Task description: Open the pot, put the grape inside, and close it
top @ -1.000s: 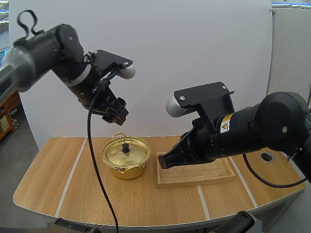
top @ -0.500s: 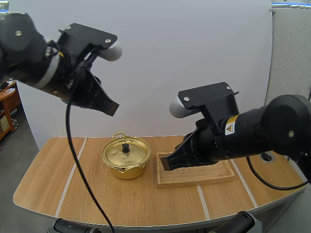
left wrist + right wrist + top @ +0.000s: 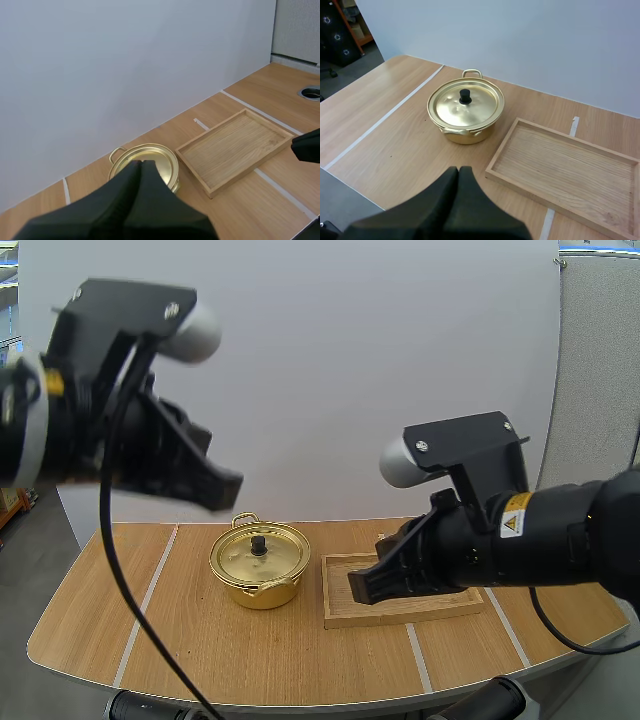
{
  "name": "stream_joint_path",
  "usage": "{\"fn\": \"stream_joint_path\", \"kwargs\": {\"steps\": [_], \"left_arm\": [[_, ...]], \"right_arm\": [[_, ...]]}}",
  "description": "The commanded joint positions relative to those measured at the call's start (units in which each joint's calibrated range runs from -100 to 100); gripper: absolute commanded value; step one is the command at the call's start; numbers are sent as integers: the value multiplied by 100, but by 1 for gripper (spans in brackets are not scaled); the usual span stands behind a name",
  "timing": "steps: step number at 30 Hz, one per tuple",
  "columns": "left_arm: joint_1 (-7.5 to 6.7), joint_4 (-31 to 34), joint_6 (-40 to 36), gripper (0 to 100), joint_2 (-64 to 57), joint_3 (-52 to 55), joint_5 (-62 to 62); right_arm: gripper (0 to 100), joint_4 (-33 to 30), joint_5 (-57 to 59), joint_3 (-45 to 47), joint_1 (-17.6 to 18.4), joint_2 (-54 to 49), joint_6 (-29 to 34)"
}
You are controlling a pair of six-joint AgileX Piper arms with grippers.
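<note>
My left gripper (image 3: pixel 141 165) is closed tight, holding nothing, high up by the gold pot (image 3: pixel 259 562). The lid (image 3: pixel 258 550) is on. My right gripper (image 3: pixel 458 171) is closed too, near the wooden tray (image 3: pixel 420 613).

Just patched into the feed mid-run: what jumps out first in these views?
The shiny gold pot, its lid on with a black knob, sits on the table beside a wooden tray. Both arms loom large: the left gripper hangs high above the table near the pot, fingers together. The right gripper, also shut, hovers by the tray's near left corner.
</note>
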Motion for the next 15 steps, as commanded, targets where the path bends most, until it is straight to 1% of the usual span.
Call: {"fn": "stream_joint_path", "kwargs": {"steps": [1, 6, 10, 15], "left_arm": [[-8, -94, -210, 0, -482, 607, 0], [-8, -94, -509, 0, -1136, 1407, -1022], [-8, -94, -565, 0, -1459, 2006, -1870], [-8, -44, -591, 0, -1698, 2554, -2977]], "right_arm": [[0, 30, 26, 10, -108, -246, 55], [0, 299, -261, 10, -322, -500, 93], [0, 402, -937, 10, -501, -568, 93], [0, 392, -1799, 25, -577, -568, 93]]}}
